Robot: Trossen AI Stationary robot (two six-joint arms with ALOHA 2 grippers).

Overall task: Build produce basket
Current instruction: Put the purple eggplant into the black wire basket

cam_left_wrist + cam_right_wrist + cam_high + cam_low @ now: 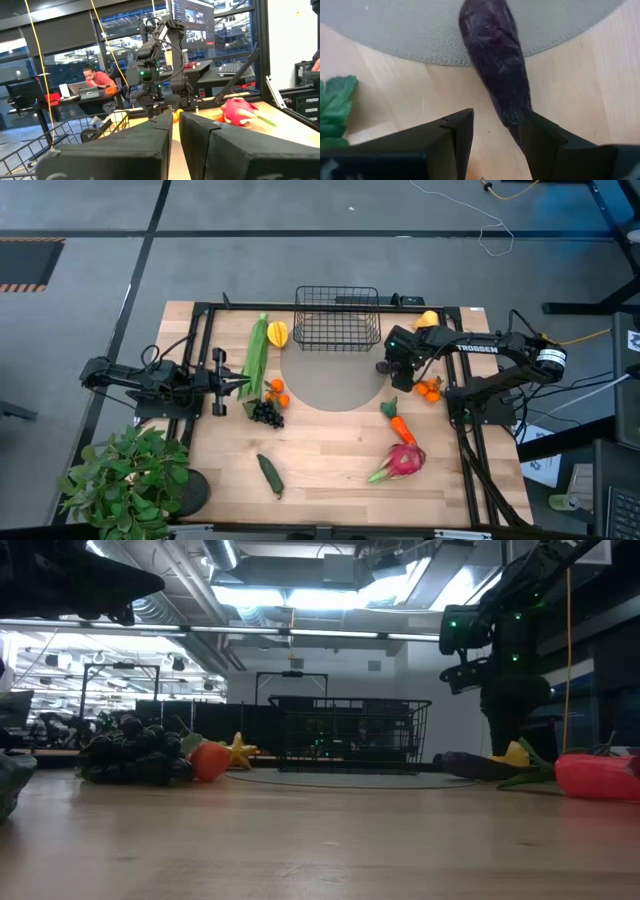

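- Seen from above, my right gripper (pixel 386 366) hangs just over the purple eggplant (pixel 383 367), which lies at the near right edge of the round grey mat (pixel 330 380), close in front of the black wire basket (pixel 337 318). My left gripper (pixel 243 383) waits well off on the other side, beside the long green corn (pixel 257 356), so I judge the right arm the nearer one for this piece.
- At table height, the eggplant (pixel 475 766) shows as a dark, low, elongated shape lying flat on the table (pixel 300 840), right of the basket (pixel 345 735), with the right arm above it. Grapes (pixel 135 752) sit far left, the carrot far right.
- Past the left wrist's fingers (pixel 125 150), which are parted by a narrow gap and hold nothing, I see the right arm across the table and the dragon fruit (pixel 240 111) beyond.
- Down the right wrist, the eggplant (pixel 495 60) is wrinkled and tapering; its long axis runs away from the fingers (pixel 545 145), out onto the felt-like mat (pixel 410 30). Its near tip lies between the spread fingers but hard against one, off centre. They are released, gripping nothing yet. I judge a small sideways shift is needed before closing.
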